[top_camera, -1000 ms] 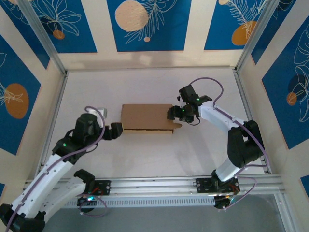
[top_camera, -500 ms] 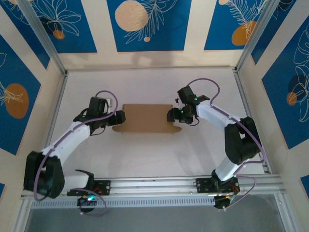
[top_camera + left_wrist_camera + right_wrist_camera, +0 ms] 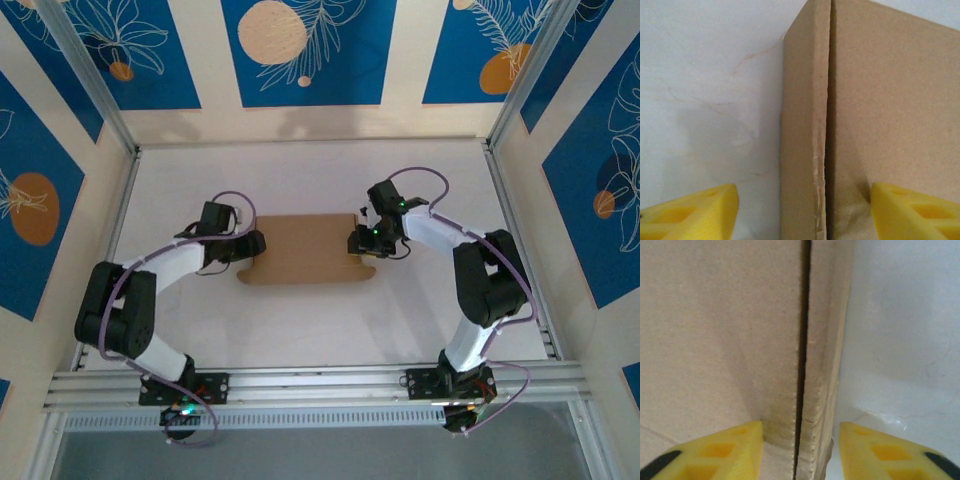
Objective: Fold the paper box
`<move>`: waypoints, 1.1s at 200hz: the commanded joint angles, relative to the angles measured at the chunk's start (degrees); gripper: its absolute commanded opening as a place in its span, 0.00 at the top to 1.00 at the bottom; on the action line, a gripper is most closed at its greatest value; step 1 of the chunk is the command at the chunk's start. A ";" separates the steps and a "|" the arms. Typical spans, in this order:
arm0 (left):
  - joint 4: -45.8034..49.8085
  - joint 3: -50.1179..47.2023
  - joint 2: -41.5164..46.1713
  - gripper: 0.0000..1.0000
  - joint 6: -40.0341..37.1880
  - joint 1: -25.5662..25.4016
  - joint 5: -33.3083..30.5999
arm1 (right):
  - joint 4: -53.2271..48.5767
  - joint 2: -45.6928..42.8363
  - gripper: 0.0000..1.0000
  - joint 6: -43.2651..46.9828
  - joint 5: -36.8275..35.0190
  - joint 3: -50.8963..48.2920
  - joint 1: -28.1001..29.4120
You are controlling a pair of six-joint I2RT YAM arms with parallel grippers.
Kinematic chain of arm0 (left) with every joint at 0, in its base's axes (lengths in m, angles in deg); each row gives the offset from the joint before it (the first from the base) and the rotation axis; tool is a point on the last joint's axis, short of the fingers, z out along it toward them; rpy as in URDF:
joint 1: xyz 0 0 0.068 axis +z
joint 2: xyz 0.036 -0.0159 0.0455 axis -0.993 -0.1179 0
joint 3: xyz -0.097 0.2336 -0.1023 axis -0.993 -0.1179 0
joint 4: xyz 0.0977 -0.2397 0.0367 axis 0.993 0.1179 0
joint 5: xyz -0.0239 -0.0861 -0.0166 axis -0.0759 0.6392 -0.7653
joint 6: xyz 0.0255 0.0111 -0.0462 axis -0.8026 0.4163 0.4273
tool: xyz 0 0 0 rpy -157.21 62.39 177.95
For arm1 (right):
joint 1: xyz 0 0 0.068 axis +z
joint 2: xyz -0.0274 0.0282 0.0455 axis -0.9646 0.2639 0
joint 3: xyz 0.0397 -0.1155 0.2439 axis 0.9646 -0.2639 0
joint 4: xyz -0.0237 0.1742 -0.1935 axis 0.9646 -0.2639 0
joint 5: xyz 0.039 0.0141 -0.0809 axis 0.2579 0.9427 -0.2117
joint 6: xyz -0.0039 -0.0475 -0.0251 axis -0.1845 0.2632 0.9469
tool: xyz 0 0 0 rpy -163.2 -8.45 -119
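Observation:
The paper box (image 3: 300,248) is plain brown cardboard, lying flat-topped in the middle of the table with small rounded tabs at its near corners. My left gripper (image 3: 250,243) is at its left end and my right gripper (image 3: 361,240) at its right end. In the left wrist view the box's end wall (image 3: 802,125) and top panel (image 3: 890,100) stand between the yellow fingertips (image 3: 690,212) of the left gripper (image 3: 802,214); the table-side finger is clear of the wall. The right gripper (image 3: 800,450) straddles the other end wall (image 3: 825,365); one finger (image 3: 710,450) touches cardboard, the other stands apart.
The white table (image 3: 300,180) is walled in by blue and cream patterned panels (image 3: 300,50). An aluminium rail (image 3: 320,380) runs along the near edge with both arm bases on it. A dark slit (image 3: 829,100) separates the box's top panel from its end wall.
My left arm swung from the near left up to the box's left end. Both pairs of jaws have narrowed around the box's ends. The right gripper barely moved.

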 commanded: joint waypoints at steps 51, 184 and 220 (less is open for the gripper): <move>-2.20 -1.24 -4.80 0.67 0.29 1.10 1.92 | -1.35 0.58 0.78 -0.28 1.78 -0.35 -0.85; -0.20 0.19 -3.54 0.68 -1.79 1.10 1.24 | 2.61 2.95 0.61 -1.06 14.39 1.10 -6.44; -0.36 0.08 -4.45 0.69 -1.78 1.10 1.49 | -1.21 7.70 0.64 -0.15 6.29 2.85 -5.10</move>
